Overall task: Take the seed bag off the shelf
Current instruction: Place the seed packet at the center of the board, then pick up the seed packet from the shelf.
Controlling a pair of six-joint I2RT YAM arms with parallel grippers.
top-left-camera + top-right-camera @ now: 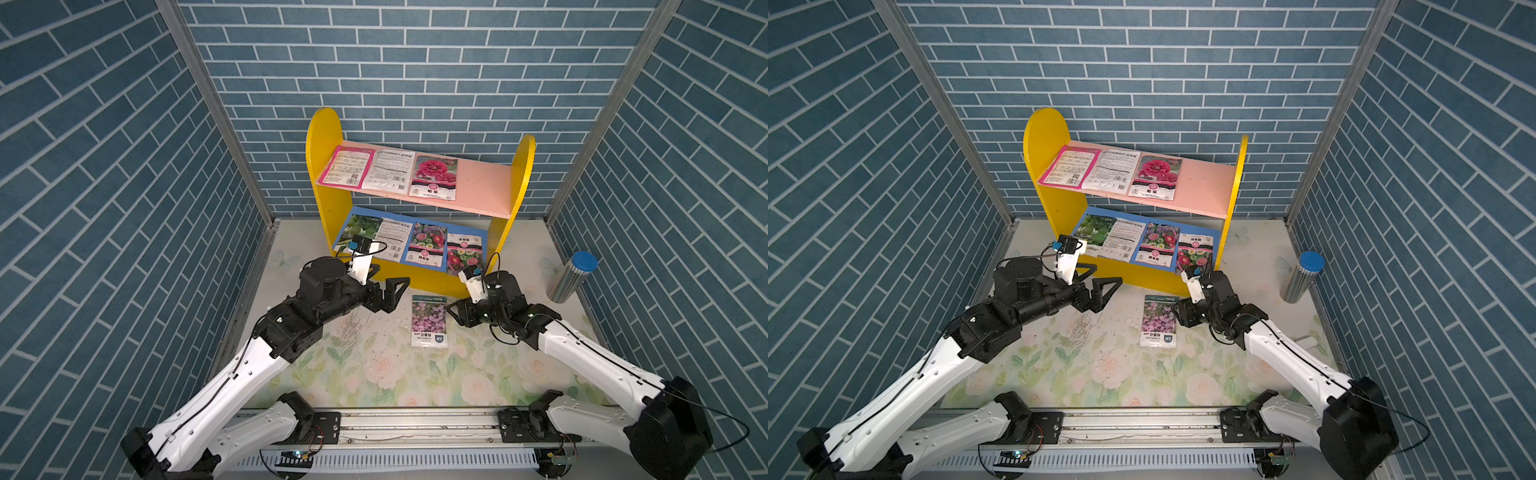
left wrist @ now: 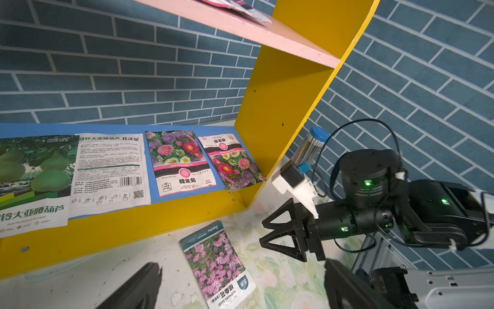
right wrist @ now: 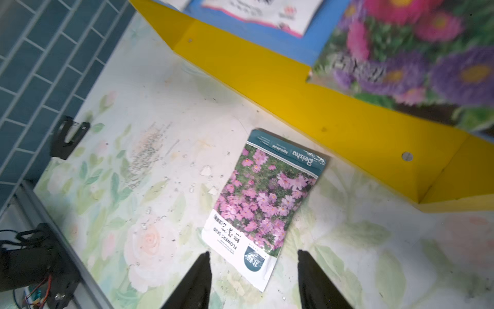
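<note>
Seed bag point(image 1: 429, 321) is lying on table point(image 1: 353, 374) at 6 o'clock of shelf point(image 1: 324, 166), right gripper point(image 2: 263, 232) hanging half-open, left gripper point(image 1: 386, 279) wide, both empty; looking done.

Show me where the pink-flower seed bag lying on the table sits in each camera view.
Top view: seed bag just below picture centre, in front of the shelf.
Top view: seed bag at mid-width, just below centre.
Left wrist: seed bag low in the picture, near mid-width.
Right wrist: seed bag mid-picture, lettering upside down.
Shared landmark: the shelf's yellow front board, near the bag's teal-banded end.
</note>
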